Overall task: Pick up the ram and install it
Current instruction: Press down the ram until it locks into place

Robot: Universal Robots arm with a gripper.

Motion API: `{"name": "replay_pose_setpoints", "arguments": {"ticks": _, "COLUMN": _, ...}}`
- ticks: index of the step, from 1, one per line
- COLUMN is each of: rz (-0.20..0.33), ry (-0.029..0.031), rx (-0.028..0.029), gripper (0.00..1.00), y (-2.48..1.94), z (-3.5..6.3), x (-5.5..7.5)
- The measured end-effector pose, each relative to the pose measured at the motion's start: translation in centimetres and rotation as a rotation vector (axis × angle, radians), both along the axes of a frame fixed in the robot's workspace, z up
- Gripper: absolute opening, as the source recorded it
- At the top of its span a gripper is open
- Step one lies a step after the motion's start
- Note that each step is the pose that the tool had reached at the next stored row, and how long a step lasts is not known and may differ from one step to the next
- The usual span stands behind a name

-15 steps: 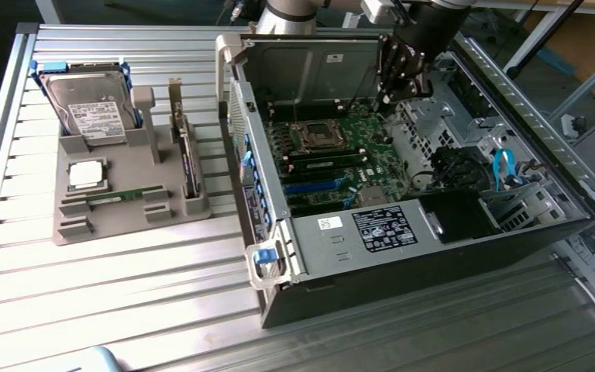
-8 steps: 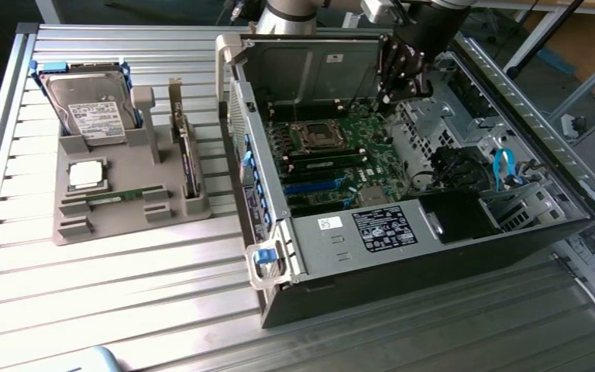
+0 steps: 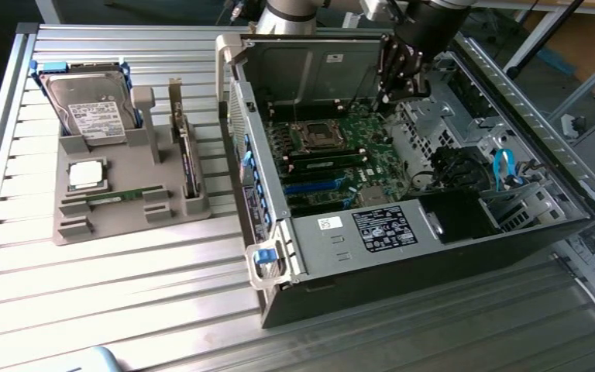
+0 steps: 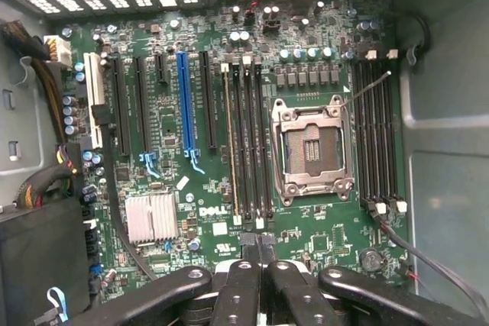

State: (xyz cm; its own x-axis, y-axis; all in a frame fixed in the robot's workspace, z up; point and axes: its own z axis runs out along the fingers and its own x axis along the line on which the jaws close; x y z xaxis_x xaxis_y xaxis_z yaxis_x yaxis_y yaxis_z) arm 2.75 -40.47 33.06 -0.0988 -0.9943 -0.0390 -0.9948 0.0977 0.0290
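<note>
Closed claw (image 4: 258, 243) hangs over a green motherboard (image 4: 229, 150), fingertips together, the empty processor socket (image 4: 315, 150) at about two o'clock, a blue slot (image 4: 184, 104) at eleven.

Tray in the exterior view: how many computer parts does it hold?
4: a hard drive at the back of the tray, a processor in the middle, the ram lying near the front, and a card standing along the tray's right edge. Smaller parts may be hidden.
</note>
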Motion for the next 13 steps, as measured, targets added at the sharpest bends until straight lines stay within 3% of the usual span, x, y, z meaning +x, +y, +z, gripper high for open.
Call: {"name": "replay_pose_setpoints", "arguments": {"ticks": 13, "rz": -0.074, "ry": 0.0000, "rx": -0.0001, "gripper": 0.11, "y": 0.01, "z": 0.00, "x": 0.00}}
